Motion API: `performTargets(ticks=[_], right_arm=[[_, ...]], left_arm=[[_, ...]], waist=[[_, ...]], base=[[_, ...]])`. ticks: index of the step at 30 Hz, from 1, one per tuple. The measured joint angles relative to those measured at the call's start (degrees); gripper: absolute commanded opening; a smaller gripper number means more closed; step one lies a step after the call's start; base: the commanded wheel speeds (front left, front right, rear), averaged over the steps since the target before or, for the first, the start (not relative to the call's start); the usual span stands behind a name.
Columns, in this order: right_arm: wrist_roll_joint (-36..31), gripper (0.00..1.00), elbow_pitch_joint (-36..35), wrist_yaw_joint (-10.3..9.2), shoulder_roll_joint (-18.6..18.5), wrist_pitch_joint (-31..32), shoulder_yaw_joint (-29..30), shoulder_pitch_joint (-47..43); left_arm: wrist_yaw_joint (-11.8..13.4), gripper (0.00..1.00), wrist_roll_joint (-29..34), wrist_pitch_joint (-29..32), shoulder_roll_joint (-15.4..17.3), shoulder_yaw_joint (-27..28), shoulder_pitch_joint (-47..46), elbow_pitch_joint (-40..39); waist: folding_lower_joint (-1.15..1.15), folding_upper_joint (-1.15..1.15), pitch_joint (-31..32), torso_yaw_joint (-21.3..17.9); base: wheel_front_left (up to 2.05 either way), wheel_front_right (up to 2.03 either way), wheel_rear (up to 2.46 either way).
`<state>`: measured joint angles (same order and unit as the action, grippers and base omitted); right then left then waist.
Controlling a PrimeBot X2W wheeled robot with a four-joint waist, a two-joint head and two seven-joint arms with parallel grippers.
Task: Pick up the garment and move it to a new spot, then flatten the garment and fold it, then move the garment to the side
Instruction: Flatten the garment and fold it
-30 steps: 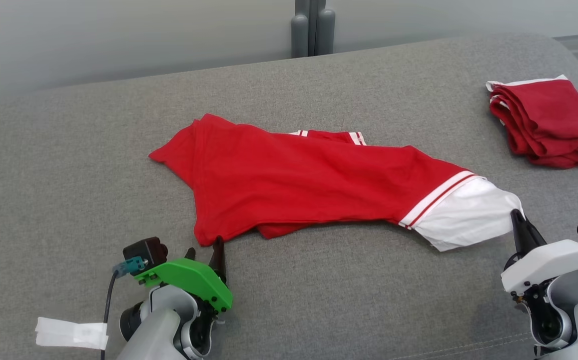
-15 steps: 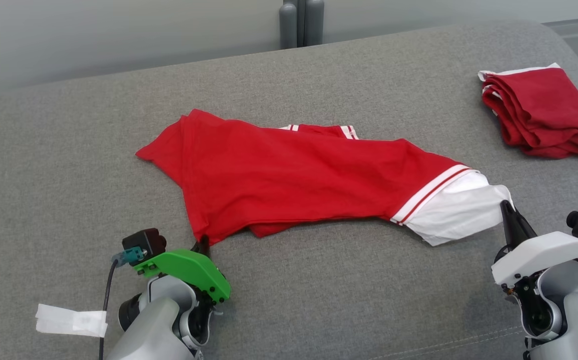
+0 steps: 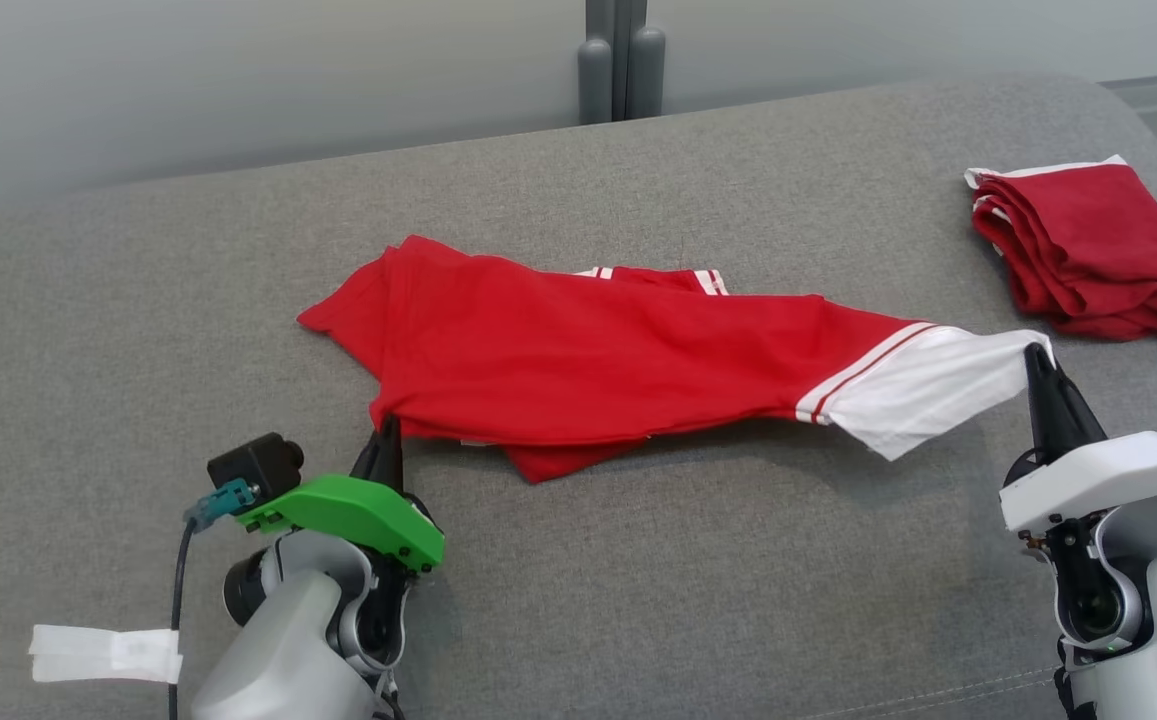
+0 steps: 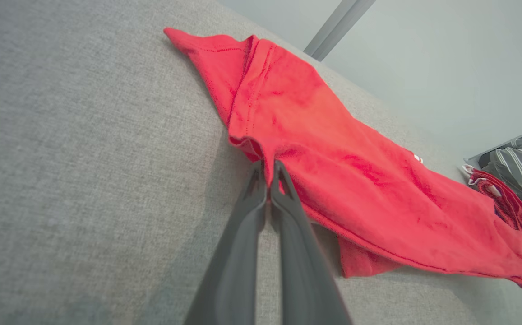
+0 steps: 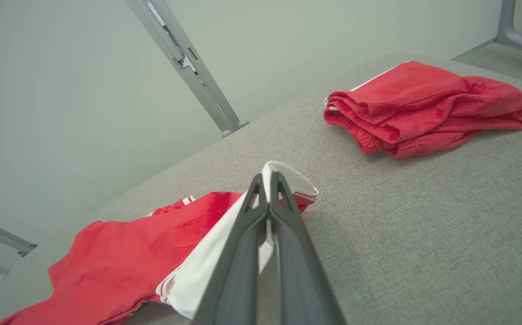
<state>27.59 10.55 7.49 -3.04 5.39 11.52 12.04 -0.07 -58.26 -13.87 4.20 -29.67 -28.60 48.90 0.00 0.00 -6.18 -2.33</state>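
Observation:
The garment [image 3: 598,370] is a red shirt with a white, red-striped end, lying stretched across the grey cushion. My left gripper [image 3: 388,428] is shut on its near-left red corner, which is lifted slightly; in the left wrist view the dark fingers [image 4: 270,174] pinch the red hem of the garment [image 4: 355,171]. My right gripper [image 3: 1038,352] is shut on the white end, raised off the surface. In the right wrist view the fingertips [image 5: 267,180] clamp the white cloth of the garment [image 5: 197,266].
A second red garment [image 3: 1088,250], folded, lies at the far right of the cushion [image 3: 638,600], also seen as a folded red pile [image 5: 427,108]. A white tag [image 3: 103,655] hangs by my left arm. A grey post [image 3: 621,60] stands behind the cushion.
My left gripper closed on the red corner and lifted it. My right gripper raised the white end up and away from me. The camera shifted slightly.

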Motion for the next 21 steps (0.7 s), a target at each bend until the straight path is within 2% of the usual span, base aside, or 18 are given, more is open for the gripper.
performTargets(ticks=[9,16,21], right_arm=[[2.2,0.0,-7.3,0.0,-1.4,-0.4,0.2,1.3],[5.4,0.0,-17.3,0.0,-2.6,0.8,0.5,1.9],[7.6,0.0,-26.1,-0.01,-2.9,2.4,1.5,3.0]], left_arm=[[-0.4,0.0,2.3,-1.1,2.7,5.2,1.1,-14.4],[2.3,0.0,3.5,-0.8,5.5,8.3,4.1,-32.1],[5.9,0.0,4.6,2.6,9.7,9.3,4.7,-46.5]], waist=[[0.0,0.0,3.5,0.8],[0.0,0.0,6.7,0.9],[0.0,0.0,8.1,0.6]], base=[[0.0,0.0,0.0],[0.0,0.0,0.0],[0.0,0.0,0.0]])
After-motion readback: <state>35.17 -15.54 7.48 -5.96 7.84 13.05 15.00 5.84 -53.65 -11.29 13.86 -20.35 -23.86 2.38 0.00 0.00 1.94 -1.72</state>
